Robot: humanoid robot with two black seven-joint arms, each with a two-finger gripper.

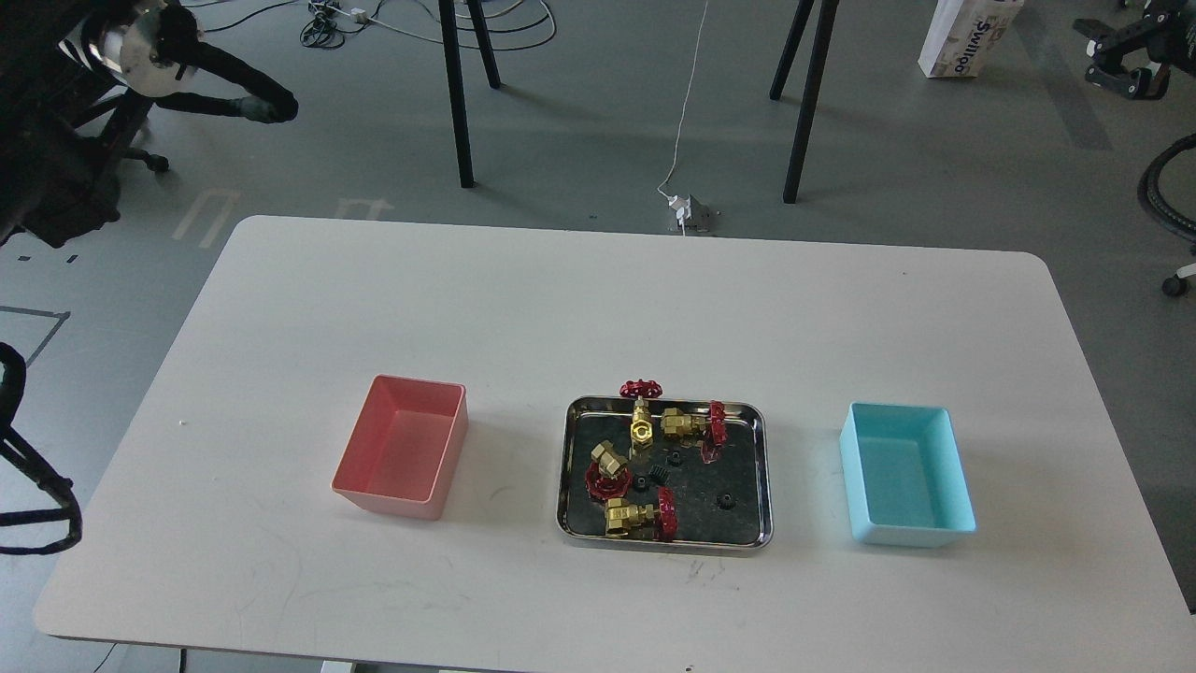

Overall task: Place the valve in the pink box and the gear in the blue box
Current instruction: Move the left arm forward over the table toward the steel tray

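Observation:
A salmon-pink box (402, 458) stands empty on the white table, left of centre. An empty light blue box (906, 472) stands at the right. Between them a shiny steel tray (759, 486) holds several brass valves with red handwheels: one upright at the back (641, 416), one beside it (690, 425), one at the left (607, 467) and one at the front (638, 517). Tiny black gears lie among them, two near the middle (662, 472) and one toward the right (723, 500). Neither of my grippers shows over the table.
The white table (598, 299) stretches wide behind the boxes. Black table legs (458, 93) and cables stand on the grey floor beyond it. Dark equipment sits at the top left (140, 56) and top right (1126, 56) corners. Black cabling (28, 477) hangs at the left edge.

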